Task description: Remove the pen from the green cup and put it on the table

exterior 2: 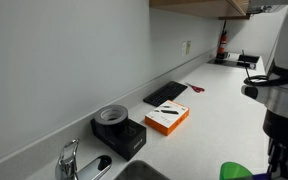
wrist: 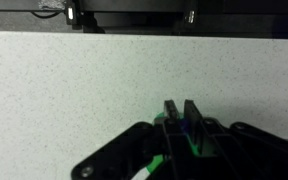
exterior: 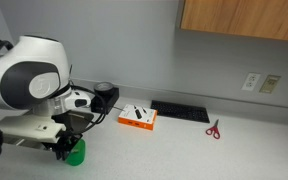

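Note:
The green cup (exterior: 76,154) stands on the pale table (exterior: 194,150) at the front, right under my gripper (exterior: 66,148). In an exterior view only the cup's rim (exterior 2: 241,172) shows, beside the gripper (exterior 2: 281,160). In the wrist view the gripper (wrist: 181,112) has its two fingers close together over the cup (wrist: 162,117). A bluish-purple bit of the pen (wrist: 184,126) shows between them. The fingers look shut on the pen. The rest of the pen is hidden by the gripper body.
An orange box with a black shape printed on top lies behind the cup and shows again in an exterior view (exterior 2: 167,118). A black flat keyboard-like object (exterior: 180,111), red scissors (exterior: 213,129), a black device (exterior 2: 117,132) and a faucet (exterior 2: 74,160) line the wall.

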Robot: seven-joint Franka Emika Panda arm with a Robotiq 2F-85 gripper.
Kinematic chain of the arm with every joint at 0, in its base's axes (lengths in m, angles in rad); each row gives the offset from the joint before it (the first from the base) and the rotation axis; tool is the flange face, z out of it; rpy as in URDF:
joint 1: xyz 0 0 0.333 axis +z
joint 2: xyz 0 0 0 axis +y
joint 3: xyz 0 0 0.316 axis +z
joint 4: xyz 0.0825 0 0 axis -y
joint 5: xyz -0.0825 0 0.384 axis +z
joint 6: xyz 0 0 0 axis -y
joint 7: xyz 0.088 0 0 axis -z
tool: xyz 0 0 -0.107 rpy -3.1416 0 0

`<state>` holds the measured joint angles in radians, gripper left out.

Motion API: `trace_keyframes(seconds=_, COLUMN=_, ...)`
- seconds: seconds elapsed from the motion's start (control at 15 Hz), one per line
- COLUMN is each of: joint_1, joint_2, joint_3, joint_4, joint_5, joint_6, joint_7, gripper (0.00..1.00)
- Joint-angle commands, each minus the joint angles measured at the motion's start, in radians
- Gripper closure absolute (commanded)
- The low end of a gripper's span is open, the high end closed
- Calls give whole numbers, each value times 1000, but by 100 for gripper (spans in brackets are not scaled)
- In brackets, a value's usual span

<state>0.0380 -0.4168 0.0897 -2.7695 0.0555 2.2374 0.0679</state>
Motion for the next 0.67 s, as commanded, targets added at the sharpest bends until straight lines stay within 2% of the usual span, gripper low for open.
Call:
trace_keyframes(seconds=0.0, joint_1=8, joint_2=-86, joint_3=-19, joint_4=-10, joint_5=-4, joint_6=-20, joint_7=-10, gripper=97)
trace_keyframes(seconds=0.2, joint_1=12, joint_2=-175, joint_3=-27, joint_4=-29, joint_5=1, joint_6=-31, joint_7=-21, gripper=97)
trace_keyframes(seconds=0.27, joint_1=11, joint_2=-178, joint_3=-31, joint_4=-1, joint_5=1, joint_6=-45, joint_7=-24, gripper=97)
trace_keyframes(seconds=0.4, joint_1=5, joint_2=-256, joint_3=-42, joint_4=-32, joint_5=2, joint_6=-43, joint_7=-26, gripper=97)
trace_keyframes(seconds=0.6, joint_1=-31, joint_2=-293, joint_3=-78, joint_4=-16, joint_5=-7, joint_6=-35, joint_7=-21, gripper=97)
